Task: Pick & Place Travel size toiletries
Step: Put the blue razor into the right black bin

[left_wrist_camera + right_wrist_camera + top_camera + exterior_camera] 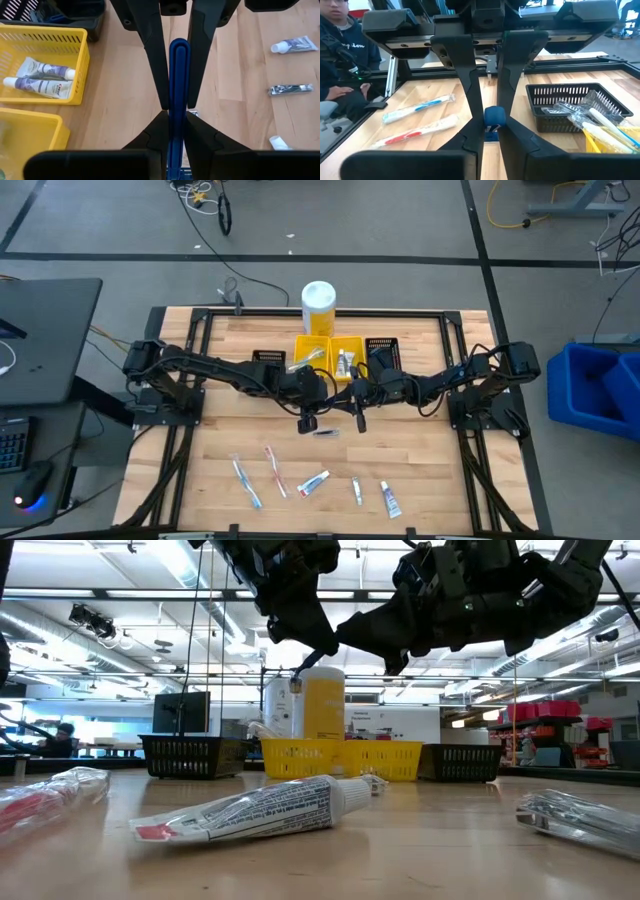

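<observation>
A slim blue toiletry (178, 75) hangs above the table's middle, between my two grippers, which meet tip to tip. My left gripper (176, 113) (320, 402) comes from the table's left and is shut on it. My right gripper (493, 123) (343, 402) comes from the right and is shut on its other end. Wrapped toothbrushes (245, 483) (273, 470), toothpaste tubes (313, 482) (390, 500) and a small piece (356, 490) lie flat near the front edge. A toothpaste tube (250, 812) lies closest in the low view. My left gripper pinches the blue toiletry's two long sides (175, 131) between its two fingers. The fingers slant down from the table's left and lie across it. The toiletry is lifted clear of the table. Its rear end shows below the grippers in the low view. My right gripper pinches the toiletry's free rounded end (495, 116) between its two fingers, coming nearly level from the table's right. In the left wrist view that end (178, 47) reaches well back between these fingers (152, 55), which lie along it.
Two yellow bins (312, 350) (350, 345), one with toothpaste tubes (42, 77), stand at the far middle between two black bins (270, 360) (383, 350). A white-and-yellow container (319, 305) stands behind them. A person (340, 50) sits beyond the table's near side.
</observation>
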### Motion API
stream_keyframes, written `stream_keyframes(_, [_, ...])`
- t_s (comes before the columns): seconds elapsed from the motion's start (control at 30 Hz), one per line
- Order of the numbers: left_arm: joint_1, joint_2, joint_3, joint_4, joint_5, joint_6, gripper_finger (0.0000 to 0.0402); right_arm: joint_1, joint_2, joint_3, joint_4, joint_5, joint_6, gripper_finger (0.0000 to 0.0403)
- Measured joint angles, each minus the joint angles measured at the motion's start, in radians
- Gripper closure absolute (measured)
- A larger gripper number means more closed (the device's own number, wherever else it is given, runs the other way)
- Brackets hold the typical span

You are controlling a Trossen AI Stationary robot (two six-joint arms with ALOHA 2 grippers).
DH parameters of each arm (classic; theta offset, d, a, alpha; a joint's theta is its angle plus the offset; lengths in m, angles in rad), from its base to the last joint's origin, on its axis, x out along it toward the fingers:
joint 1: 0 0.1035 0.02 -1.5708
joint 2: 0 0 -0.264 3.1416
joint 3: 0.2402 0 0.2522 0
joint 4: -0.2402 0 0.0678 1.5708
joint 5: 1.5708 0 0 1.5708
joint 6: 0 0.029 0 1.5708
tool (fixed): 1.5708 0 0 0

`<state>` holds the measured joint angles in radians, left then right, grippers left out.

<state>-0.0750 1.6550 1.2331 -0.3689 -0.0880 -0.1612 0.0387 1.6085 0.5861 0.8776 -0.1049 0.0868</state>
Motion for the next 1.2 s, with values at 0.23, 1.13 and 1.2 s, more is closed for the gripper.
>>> stream_keyframes(0.23, [0.0, 0.0, 0.0, 0.0, -0.003, -0.014, 0.0348, 0.0, 0.0, 0.0, -0.003, 0.0, -0.001, 0.0353])
stream_keyframes(1.13, [-0.001, -0.027, -0.001, -0.145, -0.261, -0.103, 0.0294, -0.005, -0.021, 0.0, -0.162, 0.142, 0.003, 0.0354])
stream_keyframes(1.2, [-0.006, -0.061, 0.0, -0.2, -0.334, -0.133, 0.0297, -0.003, -0.053, 0.0, -0.228, 0.177, 0.003, 0.0354])
